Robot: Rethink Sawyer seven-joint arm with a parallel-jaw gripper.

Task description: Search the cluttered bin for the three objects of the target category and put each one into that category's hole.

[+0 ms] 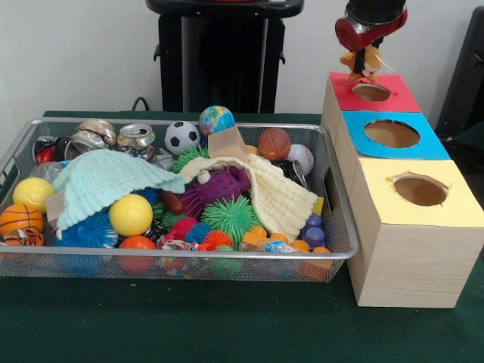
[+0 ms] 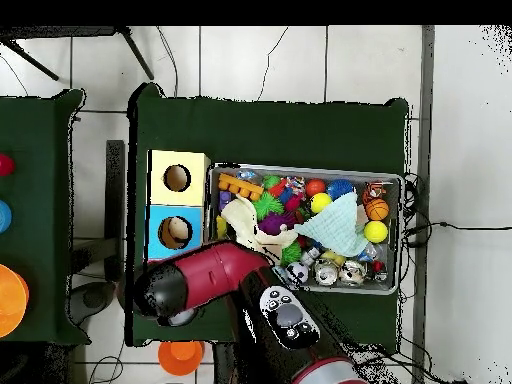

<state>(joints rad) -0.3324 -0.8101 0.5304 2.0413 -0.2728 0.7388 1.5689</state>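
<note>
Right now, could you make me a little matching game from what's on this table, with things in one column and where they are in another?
Things:
1. soccer ball
2. mint cloth
3. small toy
4. yellow-topped box

Places:
A. nearest of the three boxes in the front view
B. hanging under the claw, above the red hole
C. at the basket's far rim, beside a can
D. draped over toys at the basket's left end

Pairs: 1-C, 2-D, 3-B, 4-A
</note>
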